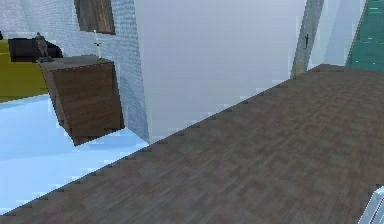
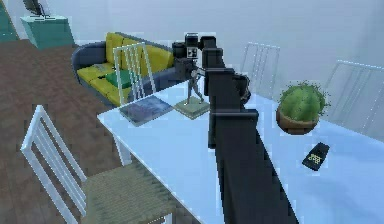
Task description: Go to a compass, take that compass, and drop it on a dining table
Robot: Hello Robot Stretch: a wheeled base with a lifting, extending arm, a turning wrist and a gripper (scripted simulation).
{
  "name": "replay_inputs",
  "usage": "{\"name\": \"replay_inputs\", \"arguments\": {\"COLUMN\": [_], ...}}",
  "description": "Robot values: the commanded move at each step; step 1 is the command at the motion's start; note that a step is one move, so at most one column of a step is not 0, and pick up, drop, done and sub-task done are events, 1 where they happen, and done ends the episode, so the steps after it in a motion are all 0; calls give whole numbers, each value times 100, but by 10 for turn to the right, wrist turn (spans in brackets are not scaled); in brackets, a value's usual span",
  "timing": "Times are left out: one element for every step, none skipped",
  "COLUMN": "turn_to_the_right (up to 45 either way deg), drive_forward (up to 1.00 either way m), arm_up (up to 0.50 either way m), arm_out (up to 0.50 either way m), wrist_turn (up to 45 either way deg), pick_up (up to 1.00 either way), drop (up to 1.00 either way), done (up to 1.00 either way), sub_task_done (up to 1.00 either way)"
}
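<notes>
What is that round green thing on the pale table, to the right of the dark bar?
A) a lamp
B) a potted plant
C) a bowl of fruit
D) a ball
B: the potted plant is a spiky green clump in a brown pot that stands on the table, right of the arm.

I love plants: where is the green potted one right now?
The potted plant stands on the pale table at the arm side view's right, right of the dark arm, with a small dark object just below it.

Dark sq. arm bar (image 2: 240, 150), 2 white marker sqs (image 2: 207, 42), dark end effector (image 2: 188, 66)
</notes>
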Motion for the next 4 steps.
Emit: {"name": "replay_inputs", "arguments": {"turn_to_the_right": [0, 0, 0, 0], "drive_forward": [0, 0, 0, 0], "arm_up": [0, -2, -32, 0], "arm_out": [0, 0, 0, 0], "wrist_turn": [60, 0, 0, 0], "pick_up": [0, 0, 0, 0], "drop": [0, 0, 0, 100], "done": [0, 0, 0, 0], "sub_task_done": [0, 0, 0, 0]}}
